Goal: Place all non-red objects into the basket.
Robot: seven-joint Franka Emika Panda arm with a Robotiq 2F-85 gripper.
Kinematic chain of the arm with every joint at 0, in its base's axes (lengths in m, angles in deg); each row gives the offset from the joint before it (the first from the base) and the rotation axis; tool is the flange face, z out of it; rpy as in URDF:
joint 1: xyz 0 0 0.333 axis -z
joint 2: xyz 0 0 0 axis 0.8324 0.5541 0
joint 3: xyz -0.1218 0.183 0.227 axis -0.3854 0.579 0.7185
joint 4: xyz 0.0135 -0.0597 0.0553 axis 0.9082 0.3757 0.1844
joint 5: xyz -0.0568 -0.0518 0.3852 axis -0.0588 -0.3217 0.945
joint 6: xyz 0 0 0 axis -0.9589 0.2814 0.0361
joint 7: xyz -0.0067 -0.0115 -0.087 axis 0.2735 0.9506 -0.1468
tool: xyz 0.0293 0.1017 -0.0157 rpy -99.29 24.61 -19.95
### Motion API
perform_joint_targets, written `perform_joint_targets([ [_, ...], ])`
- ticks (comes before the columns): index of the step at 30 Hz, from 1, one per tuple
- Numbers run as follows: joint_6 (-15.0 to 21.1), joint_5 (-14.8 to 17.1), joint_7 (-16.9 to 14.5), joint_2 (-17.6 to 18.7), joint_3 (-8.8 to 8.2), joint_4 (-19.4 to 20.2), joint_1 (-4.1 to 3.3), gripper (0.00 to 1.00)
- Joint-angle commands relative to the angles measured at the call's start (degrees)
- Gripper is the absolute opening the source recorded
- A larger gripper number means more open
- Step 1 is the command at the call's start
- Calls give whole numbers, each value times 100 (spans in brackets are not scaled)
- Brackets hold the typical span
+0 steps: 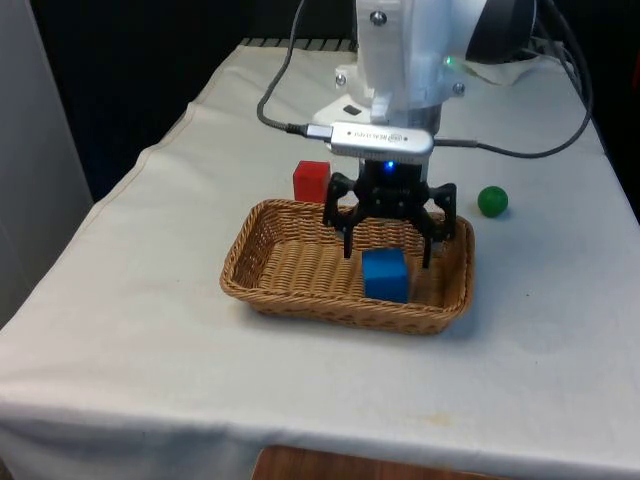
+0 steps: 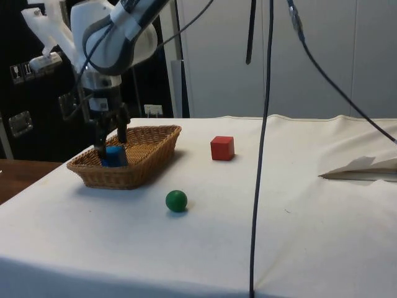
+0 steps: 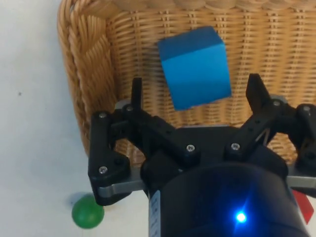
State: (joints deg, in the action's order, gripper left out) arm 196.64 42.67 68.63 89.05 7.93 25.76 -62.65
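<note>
The black two-finger claw (image 1: 389, 252) hangs over the woven wicker basket (image 1: 272, 268) with its fingers spread apart (gripping nothing). The blue cube (image 1: 385, 275) rests on the basket's floor just below them. The small green ball (image 1: 492, 201) and the red cube (image 1: 311, 181) sit on the desk outside the basket.

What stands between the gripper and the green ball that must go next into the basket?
Only the basket's own wall. The open gripper is over the blue cube inside; the green ball lies outside on bare cloth. The red cube sits on the other side.
</note>
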Motion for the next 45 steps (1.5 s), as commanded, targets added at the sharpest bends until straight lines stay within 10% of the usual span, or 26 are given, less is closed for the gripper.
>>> perform_joint_targets([
  [1, -80, -6, 11, -149, -6, 80, -23, 100],
  [45, -1146, -223, 372, -2045, 281, 1037, -395, 100],
])
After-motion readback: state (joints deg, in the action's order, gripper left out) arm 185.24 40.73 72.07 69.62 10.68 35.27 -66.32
